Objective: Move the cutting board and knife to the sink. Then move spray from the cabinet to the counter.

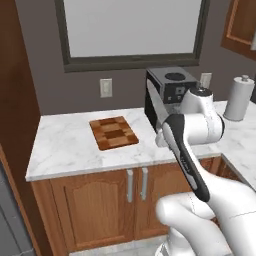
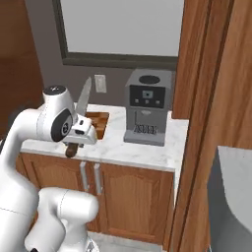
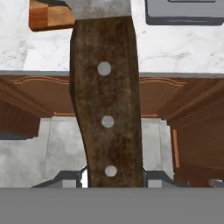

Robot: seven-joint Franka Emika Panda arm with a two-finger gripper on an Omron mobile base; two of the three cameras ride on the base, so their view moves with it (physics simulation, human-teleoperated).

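Above the counter edge: gripper (image 2: 78, 139) clamped on the knife (image 2: 82, 106), blade up.

Left base view: checkered light/dark wood cutting board (image 1: 113, 132) lies flat on the white veined marble counter (image 1: 65, 150), well left of the arm; the knife's silver blade (image 1: 156, 107) rises pointed beside the white wrist, in front of a boxy grey coffee machine (image 1: 172, 82). White paper towel roll (image 1: 238, 99) stands far right.
Right base view: the knife is held upright, dark brown handle end poking out below the gripper, blade tip up near a wall outlet (image 2: 100, 83); the board is mostly hidden behind the hand, only a corner showing. This side also shows the coffee machine's front panel.
Hand view: rough brown handle with three pale rivets runs between the dark fingertips (image 3: 65, 177); board corner and counter edge sit beyond, wooden base doors below.
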